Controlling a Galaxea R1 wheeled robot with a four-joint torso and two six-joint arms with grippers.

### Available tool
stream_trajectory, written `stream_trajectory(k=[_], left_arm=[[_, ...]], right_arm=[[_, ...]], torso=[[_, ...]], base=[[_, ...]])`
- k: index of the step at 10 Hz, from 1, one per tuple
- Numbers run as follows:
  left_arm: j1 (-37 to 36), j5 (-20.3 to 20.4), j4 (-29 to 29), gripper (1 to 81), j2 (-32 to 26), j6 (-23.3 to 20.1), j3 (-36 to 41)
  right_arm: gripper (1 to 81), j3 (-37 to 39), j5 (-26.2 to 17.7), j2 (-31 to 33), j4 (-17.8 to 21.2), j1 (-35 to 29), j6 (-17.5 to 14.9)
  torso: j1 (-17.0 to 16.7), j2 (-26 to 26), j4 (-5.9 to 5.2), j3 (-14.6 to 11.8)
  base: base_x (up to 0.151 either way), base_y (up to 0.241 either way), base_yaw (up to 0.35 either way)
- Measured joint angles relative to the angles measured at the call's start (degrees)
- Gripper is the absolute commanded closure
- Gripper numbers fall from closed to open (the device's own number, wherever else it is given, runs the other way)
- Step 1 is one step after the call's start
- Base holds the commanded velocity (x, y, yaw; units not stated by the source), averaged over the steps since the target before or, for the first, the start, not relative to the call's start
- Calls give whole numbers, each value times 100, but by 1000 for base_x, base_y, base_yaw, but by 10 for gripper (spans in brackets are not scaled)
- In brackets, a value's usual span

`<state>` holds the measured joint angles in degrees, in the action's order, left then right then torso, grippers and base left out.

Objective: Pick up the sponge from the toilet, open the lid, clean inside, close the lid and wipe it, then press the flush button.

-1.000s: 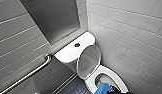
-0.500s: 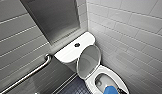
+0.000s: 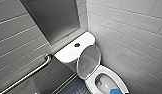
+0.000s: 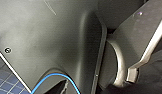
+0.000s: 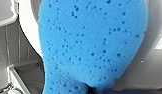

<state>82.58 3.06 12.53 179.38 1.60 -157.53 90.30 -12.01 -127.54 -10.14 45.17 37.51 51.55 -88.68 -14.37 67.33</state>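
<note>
Blue sponge (image 5: 92,45) shows pores wrist-side; head view shows lid (image 3: 89,61) raised.

Slanted steel grab bar (image 3: 27,75) on grey tiled wall (image 3: 17,42), recessed panel (image 3: 54,20) above, dark blue floor (image 3: 75,88) beneath.

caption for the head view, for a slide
White toilet with its lid raised, a blue sponge over the open bowl

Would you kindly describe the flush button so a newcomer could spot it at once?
Find the white toilet in the tiled corner, its lid raised in front of the tank. On the flat tank top sits the flush button, a small dark round spot, the only dark mark there.
</note>
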Motion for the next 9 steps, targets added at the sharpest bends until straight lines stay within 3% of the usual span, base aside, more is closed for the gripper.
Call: stream_trajectory(k=[5,9], left_arm=[[0,0,2,10,0,-4,0],[-50,-1,-5,10,-6,13,0]], right_arm=[[811,-260,-9,592,-116,246,-13],[811,-841,-160,649,-366,243,-2]], torso=[[0,0,0,0],[0,0,0,0]], base=[[0,0,0],[0,0,0]])
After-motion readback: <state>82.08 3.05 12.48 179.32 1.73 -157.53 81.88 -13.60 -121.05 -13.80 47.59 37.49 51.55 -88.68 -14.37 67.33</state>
